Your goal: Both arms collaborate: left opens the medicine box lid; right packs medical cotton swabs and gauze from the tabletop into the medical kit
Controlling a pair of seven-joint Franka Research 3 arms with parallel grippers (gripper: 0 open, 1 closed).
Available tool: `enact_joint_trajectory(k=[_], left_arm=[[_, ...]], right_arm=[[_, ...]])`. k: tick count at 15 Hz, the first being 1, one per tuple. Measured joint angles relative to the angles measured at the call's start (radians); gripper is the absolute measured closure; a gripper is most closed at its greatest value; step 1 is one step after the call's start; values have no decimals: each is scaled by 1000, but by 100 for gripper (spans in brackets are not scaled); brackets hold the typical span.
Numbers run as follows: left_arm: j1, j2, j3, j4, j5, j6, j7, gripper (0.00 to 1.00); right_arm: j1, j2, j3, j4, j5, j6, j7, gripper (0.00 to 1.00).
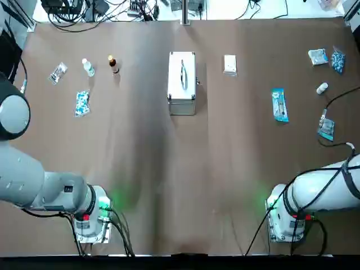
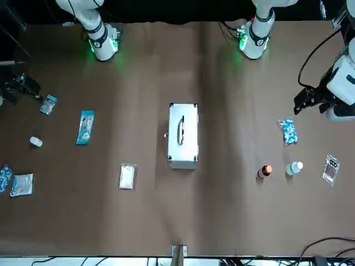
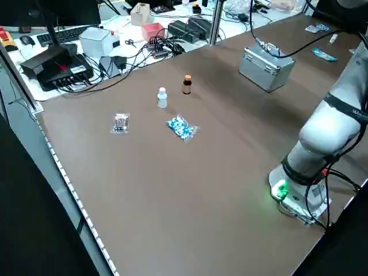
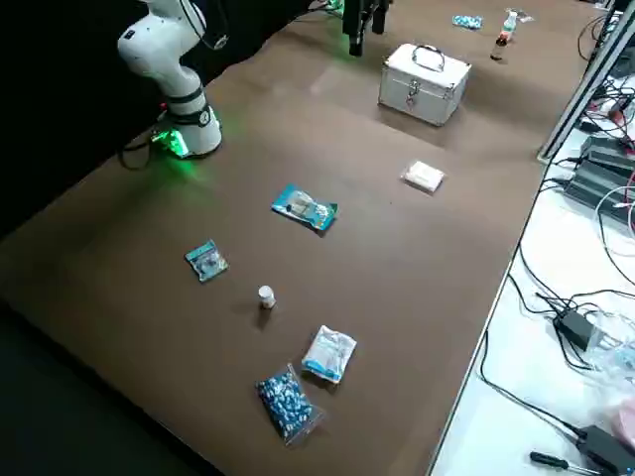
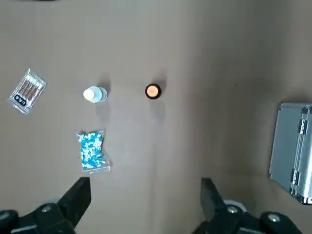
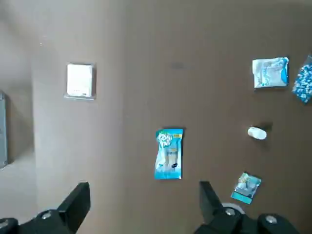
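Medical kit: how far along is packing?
Nothing looks done: the medicine box lid is closed on the medical kit. Nothing in hand: the left jaws and right jaws stand open and empty. Left to do: open the lid, then pack the blue swab packet and the gauze, both on the tabletop.

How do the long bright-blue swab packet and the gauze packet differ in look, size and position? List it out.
The swab packet is bright blue with white markings; the gauze packet is plain white. The swab packet is longer, the gauze packet shorter. The gauze packet lies nearer the silver case, while the swab packet lies farther to its right, closer to the robot's side.
Both are flat packets lying on the tabletop, outside the closed case.
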Motion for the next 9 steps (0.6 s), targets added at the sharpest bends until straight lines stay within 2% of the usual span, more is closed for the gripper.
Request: enact_joint_trajectory(k=[4, 9], left_arm=[[0, 1, 1, 0, 0, -10, 0, 0], [16, 34, 5, 38, 0, -9, -5, 0]], right_arm=[[-3, 0, -2, 0, -1, -4, -1, 1], [-3, 0, -1, -1, -1, -5, -1, 1]])
